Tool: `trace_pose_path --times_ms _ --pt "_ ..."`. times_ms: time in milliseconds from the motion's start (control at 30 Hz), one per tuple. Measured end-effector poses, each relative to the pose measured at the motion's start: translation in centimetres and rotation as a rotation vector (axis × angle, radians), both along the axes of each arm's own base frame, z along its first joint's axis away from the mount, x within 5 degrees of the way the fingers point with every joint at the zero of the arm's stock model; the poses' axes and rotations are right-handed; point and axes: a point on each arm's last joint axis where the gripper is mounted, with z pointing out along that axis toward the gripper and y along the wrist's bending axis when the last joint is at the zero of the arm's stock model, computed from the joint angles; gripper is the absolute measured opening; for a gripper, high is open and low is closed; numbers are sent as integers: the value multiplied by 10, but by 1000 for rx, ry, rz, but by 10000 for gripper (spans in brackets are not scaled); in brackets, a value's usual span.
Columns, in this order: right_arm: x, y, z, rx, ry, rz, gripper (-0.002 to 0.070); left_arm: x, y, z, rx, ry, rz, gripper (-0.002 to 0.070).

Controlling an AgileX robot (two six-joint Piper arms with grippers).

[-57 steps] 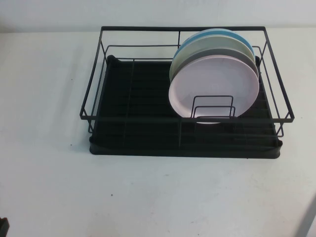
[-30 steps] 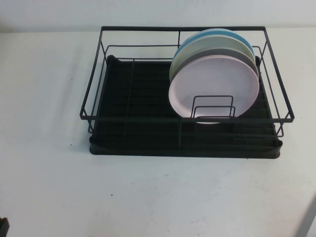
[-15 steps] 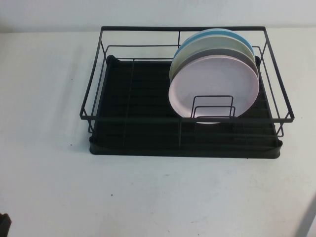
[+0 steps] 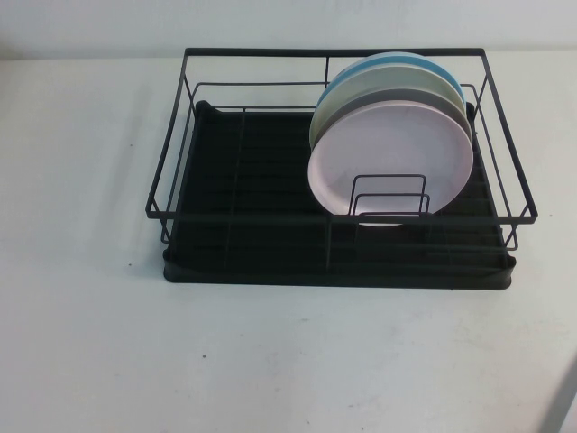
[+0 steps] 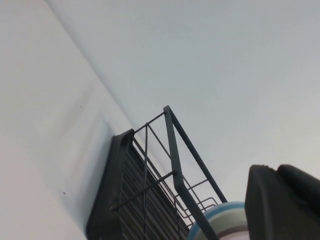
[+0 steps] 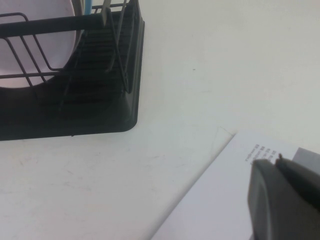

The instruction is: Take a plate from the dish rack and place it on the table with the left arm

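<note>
The pink plate [image 4: 389,158] stands upright in the rack [image 4: 335,236], far ahead of our left pincer [image 5: 282,202]; right pincer [image 6: 280,200] parked. Both are shut. Light, stiff, smooth, we judge: pinch the top rim.

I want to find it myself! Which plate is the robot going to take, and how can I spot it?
Look at the big black wire dish rack on the white table. Four plates stand on edge at its right side. Pick the plate nearest the robot: it is pale pink, while the grey plate, the pale green plate and the blue plate stand behind it.
</note>
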Motion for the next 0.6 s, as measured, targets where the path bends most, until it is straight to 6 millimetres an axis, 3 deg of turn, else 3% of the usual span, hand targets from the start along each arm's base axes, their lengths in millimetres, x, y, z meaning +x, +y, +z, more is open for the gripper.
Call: trace_pose_path --times_ms 333,500,600 --pt "0 0 0 0 0 0 -21 0 1 1 71 -14 15 -3" --pt "0 0 0 0 0 0 -20 -1 -7 -2 261 20 -64 -3" --pt "0 0 0 0 0 0 -20 -2 -14 13 377 33 -138 -3"
